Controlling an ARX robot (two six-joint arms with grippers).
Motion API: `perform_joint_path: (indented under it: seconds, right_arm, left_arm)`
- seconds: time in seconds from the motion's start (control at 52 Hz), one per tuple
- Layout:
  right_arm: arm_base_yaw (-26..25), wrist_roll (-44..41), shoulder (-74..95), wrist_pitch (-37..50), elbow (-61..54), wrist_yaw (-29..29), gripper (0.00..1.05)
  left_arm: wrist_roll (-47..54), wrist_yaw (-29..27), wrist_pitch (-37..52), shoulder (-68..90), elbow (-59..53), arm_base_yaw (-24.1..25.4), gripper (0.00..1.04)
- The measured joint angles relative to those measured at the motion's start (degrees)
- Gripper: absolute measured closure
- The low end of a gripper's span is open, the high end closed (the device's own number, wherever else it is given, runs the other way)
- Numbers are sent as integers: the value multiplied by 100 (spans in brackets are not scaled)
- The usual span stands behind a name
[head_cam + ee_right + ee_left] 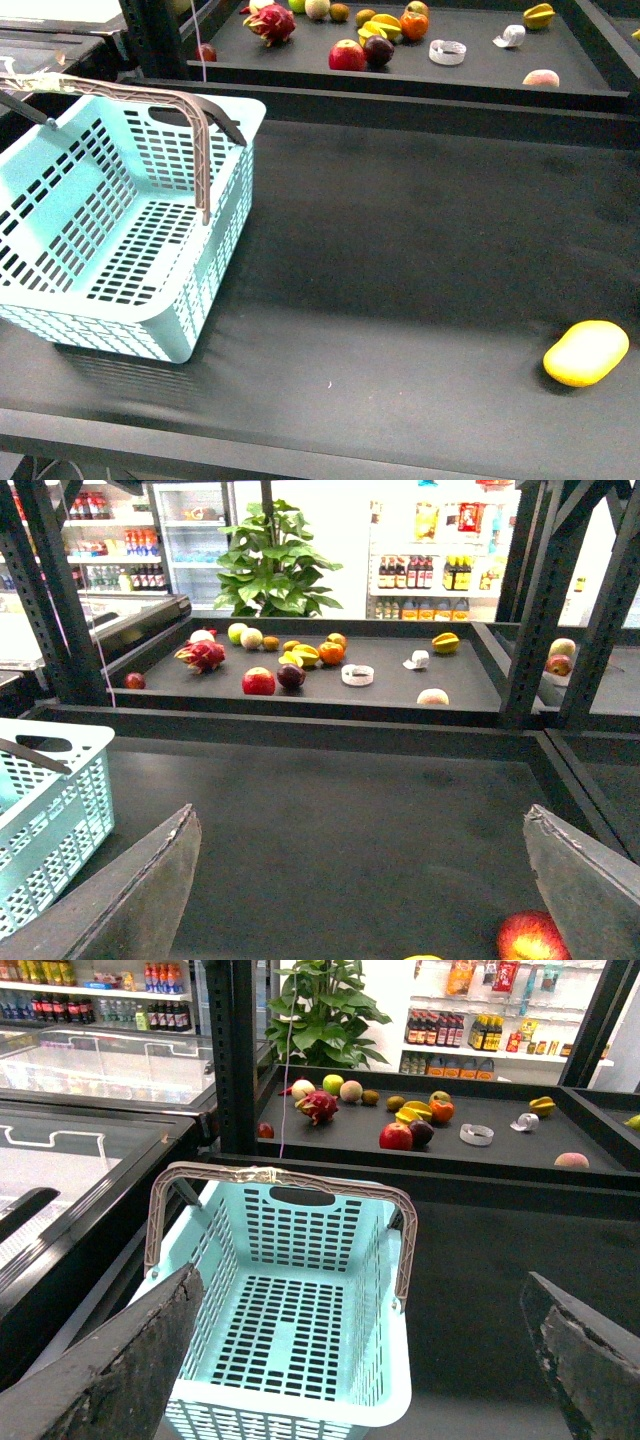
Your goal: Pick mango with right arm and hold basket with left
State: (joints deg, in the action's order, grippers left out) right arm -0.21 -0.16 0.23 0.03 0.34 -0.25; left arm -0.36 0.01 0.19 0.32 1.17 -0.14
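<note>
The light-blue basket [215, 290] stands empty on the left of the black table, its grey-brown handles [200, 130] raised. The yellow mango [586, 353] lies near the table's front right edge. Neither arm shows in the front view. In the left wrist view my left gripper [362, 1275] is open, hovering above and short of the basket [290, 1235], fingers [110, 1360] spread wide. My right gripper [360, 810] is open over bare table, holding nothing. A sliver of the mango [422, 957] shows at the frame edge, and a corner of the basket [55, 815] lies off to one side.
A red apple [527, 936] lies by the right gripper's finger [590, 880]. A raised back shelf [400, 75] holds a dragon fruit [270, 22], a red apple [346, 55], a starfruit [538, 15] and other fruit. Black frame posts [545, 600] stand on the right.
</note>
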Motion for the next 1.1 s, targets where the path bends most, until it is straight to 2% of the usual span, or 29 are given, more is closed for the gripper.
perform_joint_path:
  seconds: [0.615,0.635,0.712,0.75,0.846,0.923,1.038,1.096]
  right_arm:
    - [-2,0,0,0,0,0,8]
    - [0,0,0,0,0,0,8]
    - [0,0,0,0,0,0,8]
    - [2,0,0,0,0,7,8]
    - [2,0,0,0,0,0,8]
    - [2,-2,0,0,0,-7,8]
    - [2,0,0,0,0,0,8]
    - [2,0,0,0,0,0,8]
  left_arm:
    - [0,0,0,0,0,0,8]
    - [-24,-101,-11,11,2,-24,8]
    - [-822,-1864,-223,350,24,-616,8]
    - [-1231,-2507,-286,514,22,-811,8]
    - [-1869,-3108,-177,765,22,-815,8]
    - [-2273,-2964,94,1147,31,-575,8]
    - [-2697,-2461,1193,2391,203,-120,8]
    - [-2948,-2234,2013,3373,393,109,8]
